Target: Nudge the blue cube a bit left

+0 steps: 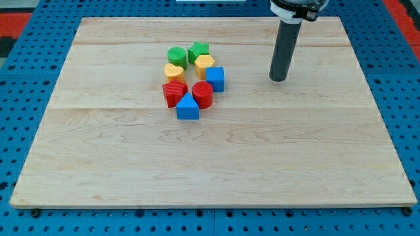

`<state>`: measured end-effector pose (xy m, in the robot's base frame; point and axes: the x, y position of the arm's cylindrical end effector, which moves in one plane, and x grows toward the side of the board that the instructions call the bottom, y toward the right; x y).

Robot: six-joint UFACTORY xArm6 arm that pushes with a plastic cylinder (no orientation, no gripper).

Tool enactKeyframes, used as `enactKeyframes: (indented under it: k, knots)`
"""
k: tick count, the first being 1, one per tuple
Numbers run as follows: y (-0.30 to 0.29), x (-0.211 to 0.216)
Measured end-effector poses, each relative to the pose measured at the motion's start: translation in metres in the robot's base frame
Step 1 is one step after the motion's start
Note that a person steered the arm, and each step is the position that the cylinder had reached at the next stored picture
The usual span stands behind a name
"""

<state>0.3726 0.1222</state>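
Bench (216, 164): pale wooden board on a blue pegboard (20, 72). Contents listed from the view's left to the view's right, each placed against my tip.

- Yellow heart (174, 71): far to the tip's left, at about its level.
- Red block (174, 93), ridged shape: far left of the tip and lower.
- Green cylinder (176, 55): far left of the tip and higher.
- Blue triangle (188, 107): left of the tip, lowest of the cluster.
- Green star (198, 51): left of the tip, highest of the cluster.
- Red cylinder (203, 94): left of the tip and lower.
- Yellow block (204, 64), hexagon-like: left of the tip, slightly higher.
- Blue cube (215, 78): the cluster's right edge, nearest the tip, level with it, clearly apart from it.
- My tip (279, 80): end of a dark rod standing upright, coming down from the view's top, resting on bare board. There is no gripper on this arm, so nothing opens or holds.
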Motion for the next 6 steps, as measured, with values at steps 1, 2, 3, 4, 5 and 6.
enactKeyframes:
  k: [1,2,3,4,5,6]
  knots:
    - [-0.001,0.0]
    - [-0.001,0.0]
    - [-0.01,-0.004]
    - [-0.014,-0.004]
    - [-0.041,0.003]
    - [-0.069,0.031]
